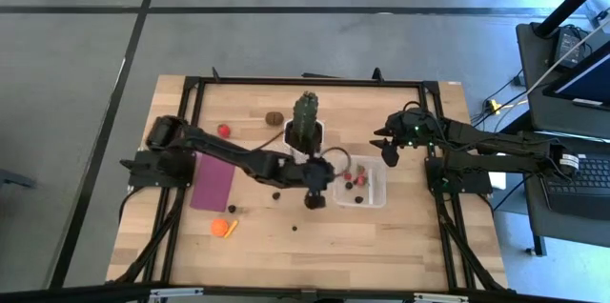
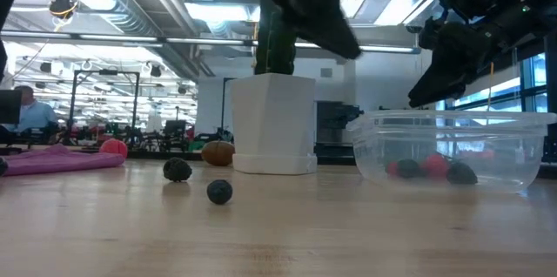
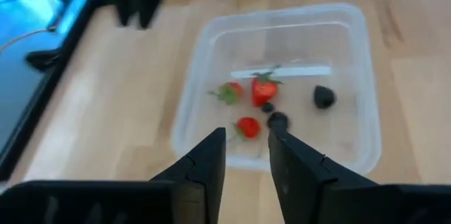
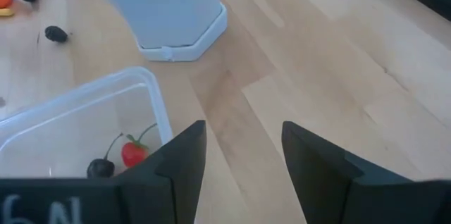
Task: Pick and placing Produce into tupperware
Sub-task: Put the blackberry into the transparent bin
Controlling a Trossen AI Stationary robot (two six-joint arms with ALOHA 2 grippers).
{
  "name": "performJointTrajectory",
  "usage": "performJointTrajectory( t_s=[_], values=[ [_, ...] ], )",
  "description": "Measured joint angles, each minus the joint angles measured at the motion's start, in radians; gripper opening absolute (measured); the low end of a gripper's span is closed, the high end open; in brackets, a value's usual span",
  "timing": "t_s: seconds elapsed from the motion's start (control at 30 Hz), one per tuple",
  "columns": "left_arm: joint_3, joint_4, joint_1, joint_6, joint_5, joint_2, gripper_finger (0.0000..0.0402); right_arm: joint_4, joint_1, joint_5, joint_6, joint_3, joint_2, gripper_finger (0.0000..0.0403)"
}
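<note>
Left claw (image 1: 314, 198) at tupperware (image 1: 380, 191) 9 o'clock edge, fingers narrowly parted, empty. Right claw (image 1: 389, 151) at 12 o'clock, spread. Berries (image 3: 323, 96) inside; cactus (image 2: 277, 43) top hidden by arm in low view.

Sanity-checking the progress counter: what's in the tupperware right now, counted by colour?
Red pieces: 3
Dark berries: 3 (a tiny dark speck between the reds is the third)
Total in the tupperware: 6
</note>
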Motion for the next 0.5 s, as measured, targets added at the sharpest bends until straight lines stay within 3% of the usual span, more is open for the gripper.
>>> performJointTrajectory(
  t_s=[0.33, 0.5],
  values=[
    [-0.423, 0.418, -0.055, -0.108, -0.009, -0.249, 0.0075, 0.007, 0.001, -0.017, 0.025, 0.000, 0.000, 0.0188],
    [-0.564, 0.496, -0.100, -0.127, -0.011, -0.300, 0.0066, 0.002, 0.001, -0.019, 0.028, 0.000, 0.000, 0.0188]
  ],
)
